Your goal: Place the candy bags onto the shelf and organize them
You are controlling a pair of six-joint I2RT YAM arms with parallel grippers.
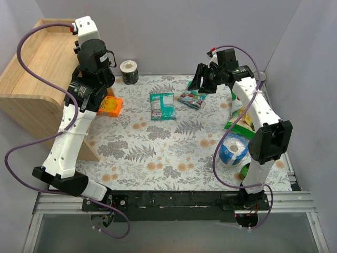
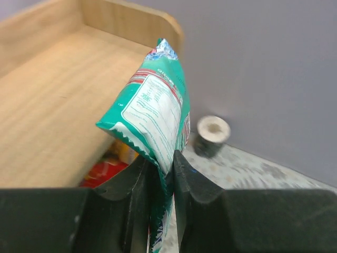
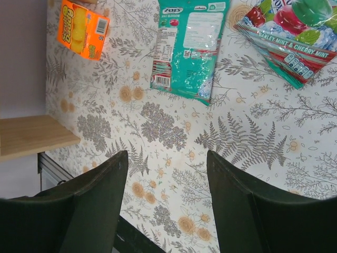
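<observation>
My left gripper [image 2: 164, 158] is shut on the lower edge of a teal candy bag [image 2: 155, 110], which stands up between the fingers above the shelf's [image 2: 52, 95] wooden top board. On the floral table lie an orange snack box [image 1: 110, 106] [image 3: 83, 29], a second teal bag [image 1: 162, 105] [image 3: 189, 47] and a red-and-green sweets bag [image 1: 192, 98] [image 3: 295, 42]. My right gripper [image 1: 199, 83] [image 3: 167, 158] hangs open over the table, with nothing between its fingers. The shelf [image 1: 37, 68] fills the far left.
A dark tape roll [image 1: 129, 72] [image 2: 213, 134] stands at the back wall near the shelf. At the right edge lie a green-and-white snack bag [image 1: 239, 124] and a blue-and-white roll [image 1: 233, 149]. The raised left arm [image 1: 92, 58] stands beside the shelf's side panel.
</observation>
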